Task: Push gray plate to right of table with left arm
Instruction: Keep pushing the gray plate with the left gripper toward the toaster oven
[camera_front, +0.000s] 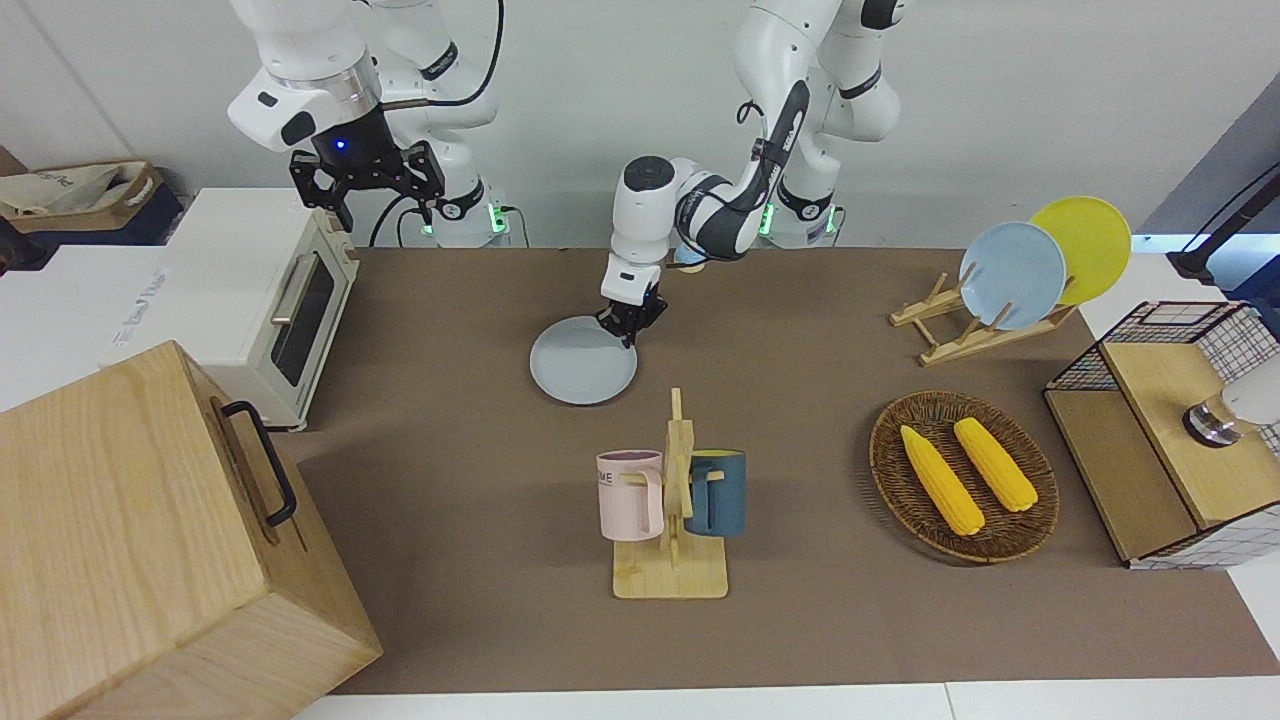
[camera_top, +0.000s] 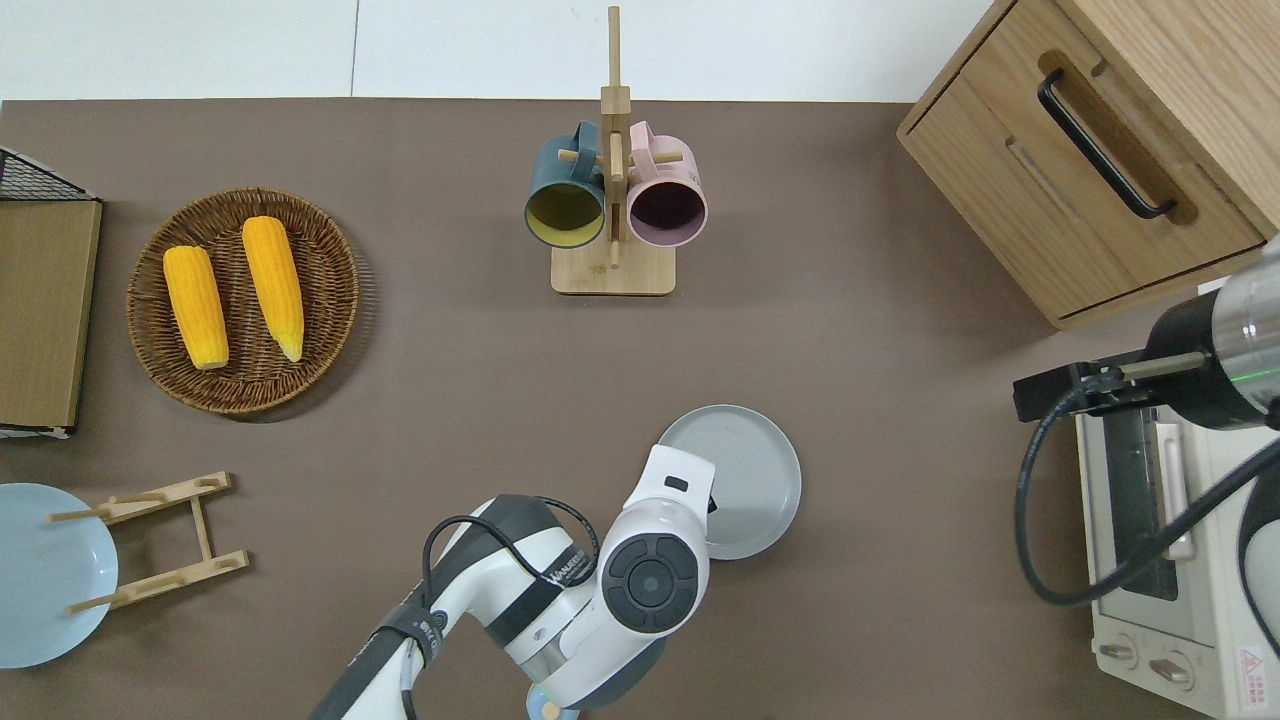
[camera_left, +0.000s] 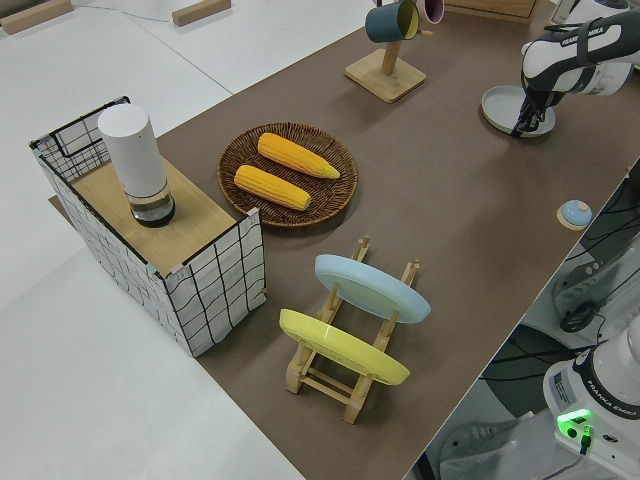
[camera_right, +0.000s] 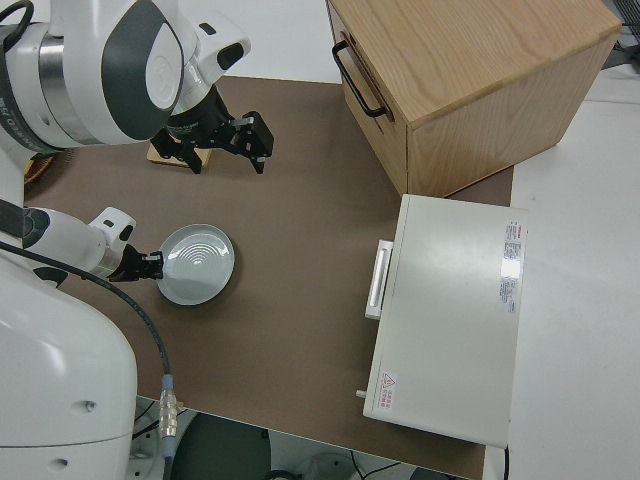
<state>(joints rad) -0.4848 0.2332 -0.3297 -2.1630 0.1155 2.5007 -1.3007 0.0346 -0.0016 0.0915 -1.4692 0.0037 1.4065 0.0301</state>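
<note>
Pressing the left gripper (camera_front: 627, 322) down at the rim of the gray plate (camera_front: 580, 368), on the edge toward the left arm's end, clenched shut, with the right gripper (camera_front: 368, 182) parked and spread wide. Lying flat on the table (camera_front: 450, 400), nearer to the robots than the mug rack (camera_front: 672, 500) and well apart from the toaster oven (camera_front: 290, 300). Probably handling as light, stiff and slippery, so calling for no grasp: pushing low on the rim wall, in line with the centre, guarding against spinning away.
</note>
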